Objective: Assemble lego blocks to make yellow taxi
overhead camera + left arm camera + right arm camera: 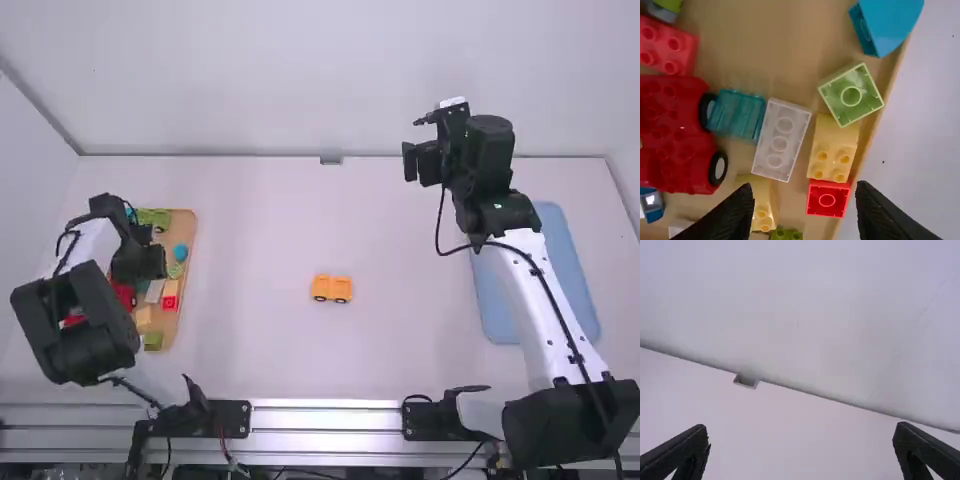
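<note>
My left gripper (150,262) hangs over the block tray at the left of the table. In the left wrist view that gripper (805,212) stands open above yellow blocks (832,150), a small red block (827,198) and a clear block (781,140), holding nothing. A yellow-orange car-like piece with dark wheels (332,288) sits alone near the table's middle. My right gripper (412,162) is raised toward the far right; in the right wrist view the gripper (802,440) is open, with nothing between its fingers.
The wooden tray (186,225) also holds a red wheeled piece (677,135), a teal clear block (736,114), a light green block (852,95) and a blue block (890,22). A blue board (550,270) lies at the right, beside the right arm.
</note>
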### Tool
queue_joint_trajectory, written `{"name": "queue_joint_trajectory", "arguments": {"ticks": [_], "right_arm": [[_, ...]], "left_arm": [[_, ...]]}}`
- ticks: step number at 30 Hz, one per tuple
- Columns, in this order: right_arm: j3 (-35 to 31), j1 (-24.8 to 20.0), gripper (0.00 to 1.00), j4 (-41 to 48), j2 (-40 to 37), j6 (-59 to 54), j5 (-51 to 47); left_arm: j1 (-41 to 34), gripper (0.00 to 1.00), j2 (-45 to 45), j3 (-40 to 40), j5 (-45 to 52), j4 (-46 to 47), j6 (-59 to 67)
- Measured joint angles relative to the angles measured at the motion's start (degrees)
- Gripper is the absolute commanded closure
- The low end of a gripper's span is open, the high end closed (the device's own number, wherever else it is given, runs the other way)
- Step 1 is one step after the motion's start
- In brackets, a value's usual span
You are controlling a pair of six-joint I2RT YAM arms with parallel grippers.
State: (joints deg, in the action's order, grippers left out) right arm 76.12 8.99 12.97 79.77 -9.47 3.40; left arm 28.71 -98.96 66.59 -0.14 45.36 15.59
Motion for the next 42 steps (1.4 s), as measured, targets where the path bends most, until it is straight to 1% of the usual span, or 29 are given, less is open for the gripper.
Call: {"name": "queue_joint_trajectory", "arguments": {"ticks": [6,12,17,26,35,42], "right_arm": [[0.00,-0.02,0.02,0.00,0.00,0.11,-0.13],[0.00,0.00,0.02,-0.35,0.00,0.02,0.00],[0.00,0.00,0.02,-0.37,0.00,0.11,-0.15],[0.00,0.00,0.02,-0.35,0.00,0.00,-0.09],[0.00,0.00,0.02,-0.39,-0.02,0.00,0.00],[0.00,0.00,0.02,-0.39,0.00,0.07,0.02]], "left_arm": [[0.02,0.49,-1.77,-0.33,1.03,-1.68,1.20],[0.00,0.50,-2.14,-4.72,2.75,-4.83,1.66],[0.00,0.51,-2.19,-5.86,2.73,-6.08,1.68],[-0.04,0.59,-2.16,-7.63,2.97,-7.54,1.75],[-0.04,0.57,-2.19,-7.74,3.15,-9.25,1.86],[-0.04,0.57,-2.19,-9.53,3.17,-11.08,1.86]]}}
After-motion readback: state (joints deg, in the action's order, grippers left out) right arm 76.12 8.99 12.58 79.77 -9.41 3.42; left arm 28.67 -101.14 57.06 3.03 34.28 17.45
